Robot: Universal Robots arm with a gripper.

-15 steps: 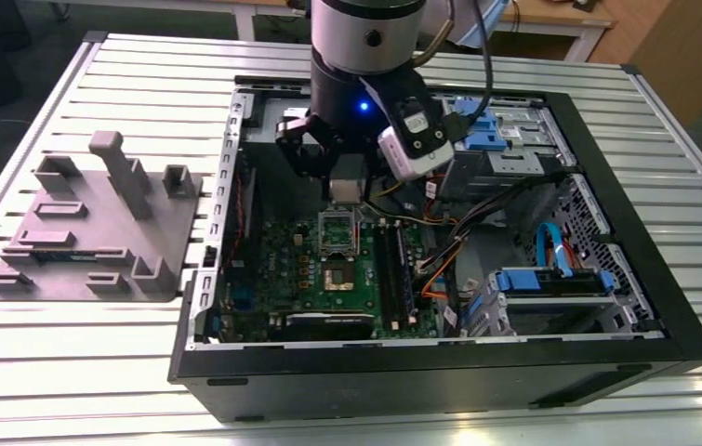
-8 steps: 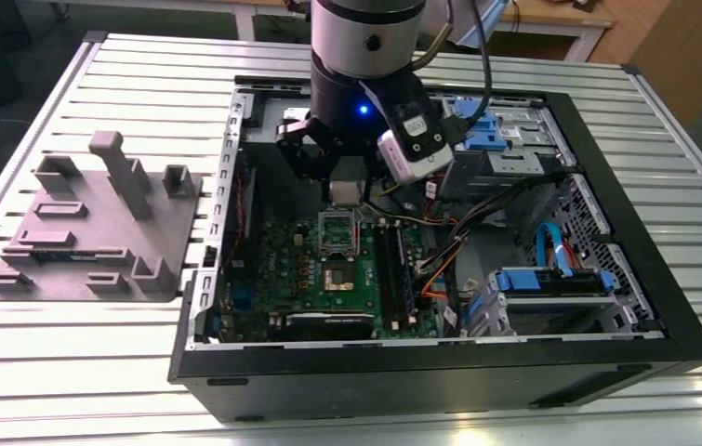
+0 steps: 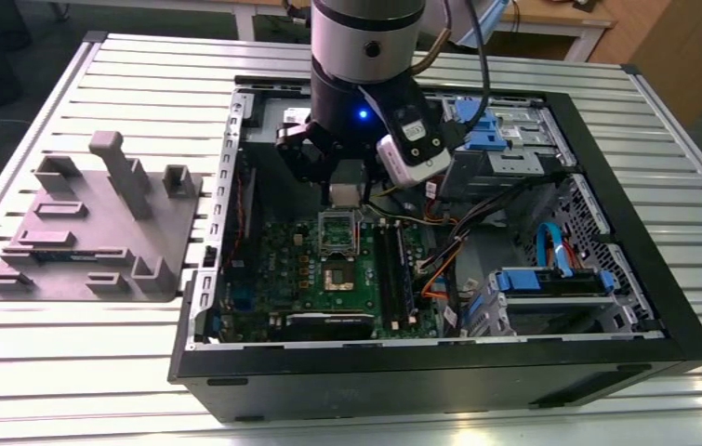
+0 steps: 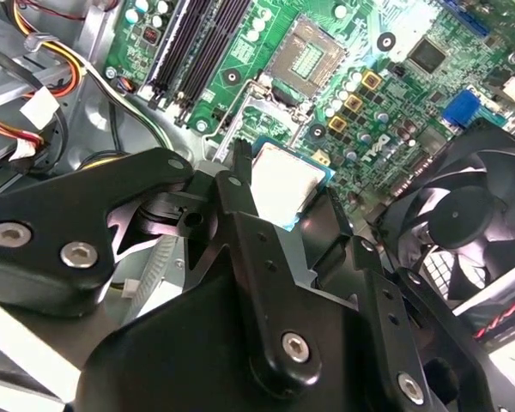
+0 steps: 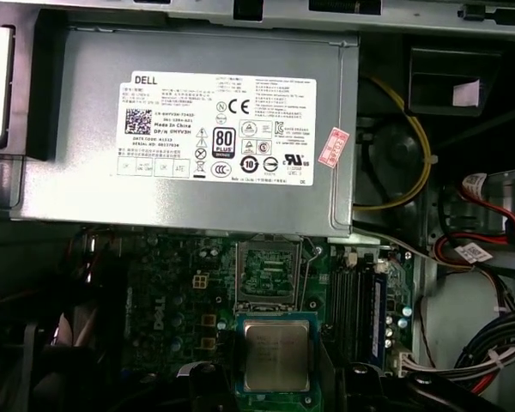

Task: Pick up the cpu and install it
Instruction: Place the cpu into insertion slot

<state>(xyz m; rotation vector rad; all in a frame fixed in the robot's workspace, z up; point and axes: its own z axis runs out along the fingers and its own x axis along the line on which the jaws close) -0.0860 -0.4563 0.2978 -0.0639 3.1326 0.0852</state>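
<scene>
end effector (image 4: pixel 285 196) clamped on cpu (image 4: pixel 283 176) edges, hovering near open socket (image 5: pixel 269 276), power supply box (image 5: pixel 197 129) close beside

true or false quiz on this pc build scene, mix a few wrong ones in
1. The gripper holds the cpu. True.
2. The cpu sits in the socket. False: the socket is empty and the cpu is in the gripper.
3. The case is open, with the board exposed. True.
4. The grey fixture lies on the exterior view's right of the case. False: it lies on the left.
5. The power supply bears a white label. True.
</scene>
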